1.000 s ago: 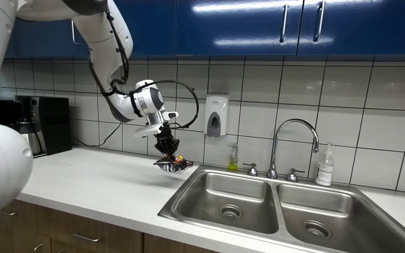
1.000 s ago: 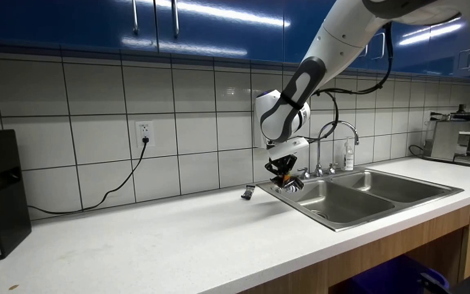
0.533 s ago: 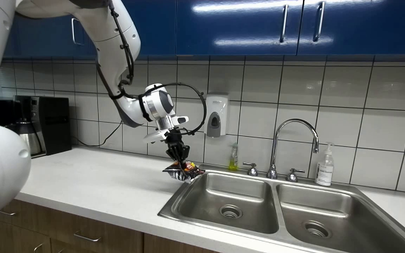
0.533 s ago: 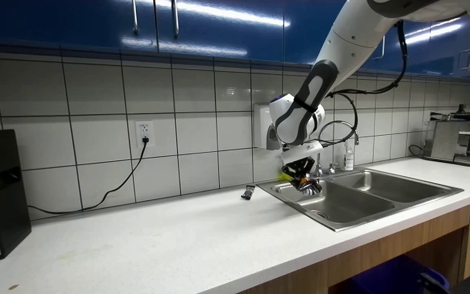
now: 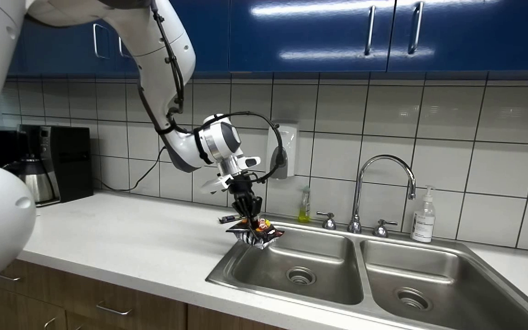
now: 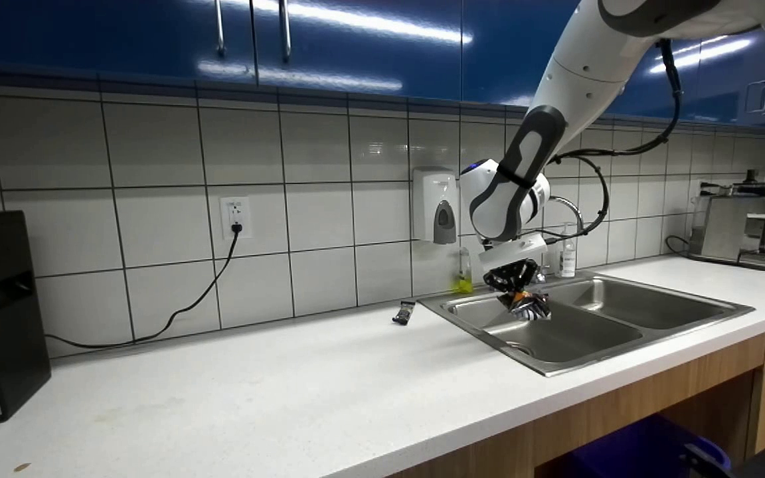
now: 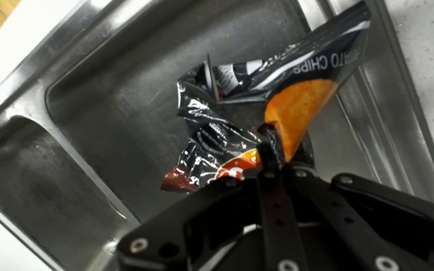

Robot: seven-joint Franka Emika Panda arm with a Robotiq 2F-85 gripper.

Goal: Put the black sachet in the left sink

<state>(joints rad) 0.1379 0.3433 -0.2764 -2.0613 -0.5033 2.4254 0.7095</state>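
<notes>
The black sachet is a crinkled black packet with an orange chip picture and light lettering; it shows in both exterior views (image 5: 255,235) (image 6: 530,309) and in the wrist view (image 7: 209,139). My gripper (image 5: 252,221) is shut on its middle, pointing down, and holds it in the air; the gripper also shows in an exterior view (image 6: 517,291) and the wrist view (image 7: 277,152). The left sink (image 5: 337,279) lies below the sachet; it also shows in an exterior view (image 6: 582,342). In the wrist view the larger basin (image 7: 134,101) is behind the sachet, whose tip overlaps the rim.
A smaller black packet (image 6: 404,313) lies on the counter beside the sink's rim. Behind the sink stand a green-yellow bottle (image 5: 305,206), the faucet (image 5: 360,192) and a pump bottle (image 5: 424,215). The other basin (image 5: 447,293) adjoins the left sink. A soap dispenser (image 6: 435,206) hangs on the wall.
My gripper has carried the sachet sideways and a little lower, from over the counter to over the left sink. The smaller packet has come into view behind it.
</notes>
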